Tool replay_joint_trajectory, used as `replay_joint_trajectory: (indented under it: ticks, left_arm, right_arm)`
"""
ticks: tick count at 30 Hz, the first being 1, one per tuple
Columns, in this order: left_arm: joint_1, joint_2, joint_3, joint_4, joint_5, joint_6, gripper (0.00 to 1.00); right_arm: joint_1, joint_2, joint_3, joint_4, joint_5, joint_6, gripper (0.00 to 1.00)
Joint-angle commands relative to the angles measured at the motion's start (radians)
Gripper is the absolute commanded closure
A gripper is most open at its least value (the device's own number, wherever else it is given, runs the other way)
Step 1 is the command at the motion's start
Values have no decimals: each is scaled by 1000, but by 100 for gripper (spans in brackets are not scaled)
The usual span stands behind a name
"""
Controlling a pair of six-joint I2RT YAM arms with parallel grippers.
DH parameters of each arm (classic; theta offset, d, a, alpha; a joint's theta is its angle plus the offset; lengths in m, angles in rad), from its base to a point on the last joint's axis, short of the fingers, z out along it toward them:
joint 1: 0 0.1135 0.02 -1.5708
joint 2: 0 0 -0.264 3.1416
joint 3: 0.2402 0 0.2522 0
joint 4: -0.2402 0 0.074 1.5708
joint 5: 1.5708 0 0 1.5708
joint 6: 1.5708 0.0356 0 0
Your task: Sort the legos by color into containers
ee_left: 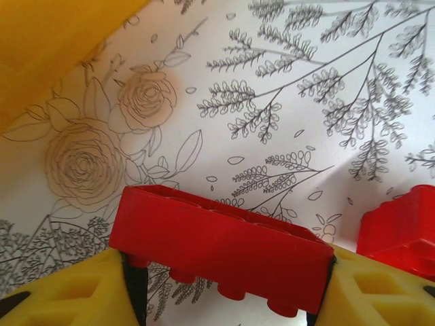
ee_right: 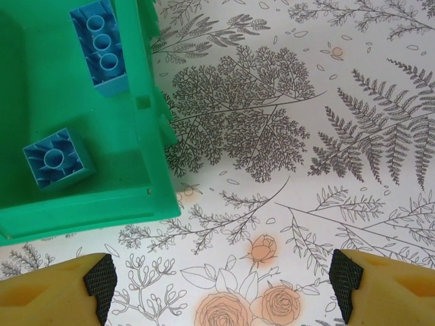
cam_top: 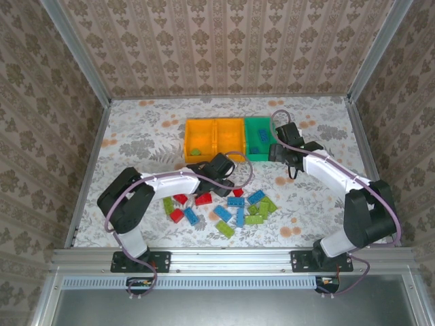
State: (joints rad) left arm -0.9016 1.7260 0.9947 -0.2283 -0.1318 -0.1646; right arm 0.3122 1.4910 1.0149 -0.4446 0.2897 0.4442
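From above, two orange bins (cam_top: 215,138) and a green bin (cam_top: 249,139) stand touching in a row at mid-table. Loose legos (cam_top: 231,207) in red, blue and lime lie scattered on the flowered cloth (cam_top: 143,136) nearer the arms. The left gripper (cam_top: 221,171) sits at the orange bins' near edge, and the right gripper (cam_top: 284,153) is just beside the green bin's right side. At the left wrist, yellow fingers (ee_left: 68,295) clamp a red brick (ee_left: 221,244) by its ends, and a second red brick (ee_left: 401,231) lies just to its right. At the right wrist, the fingers (ee_right: 54,292) stand wide apart over bare cloth, gripping nothing, and two blue bricks (ee_right: 58,157) lie in the green bin.
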Motion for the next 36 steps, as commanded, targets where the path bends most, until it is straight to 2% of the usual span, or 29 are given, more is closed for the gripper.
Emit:
replay_joint_trajectory:
  ticks: [1, 11, 17, 25, 31, 34, 36]
  left_arm:
    - [6, -84, 12, -19, -19, -23, 86]
    - [17, -111, 95, -65, -42, 30, 85]
    - [36, -88, 127, -65, -14, 42, 84]
    - [45, -89, 100, -53, -30, 7, 81]
    - [70, -137, 54, -53, -56, -19, 74]
    - [86, -171, 23, -54, -70, -41, 62]
    - [95, -194, 1, -54, -76, -51, 57]
  right_arm:
    - [10, -39, -22, -7, -16, 1, 15]
    - [50, -37, -55, 10, -19, 20, 16]
    - [54, -29, -65, 13, -18, 29, 16]
    - [116, 43, -28, 4, -132, 84, 16]
    - [168, 81, -22, -12, -145, 125, 16]
    - [175, 116, -20, -10, -169, 151, 16]
    - [186, 141, -10, -7, -182, 164, 16]
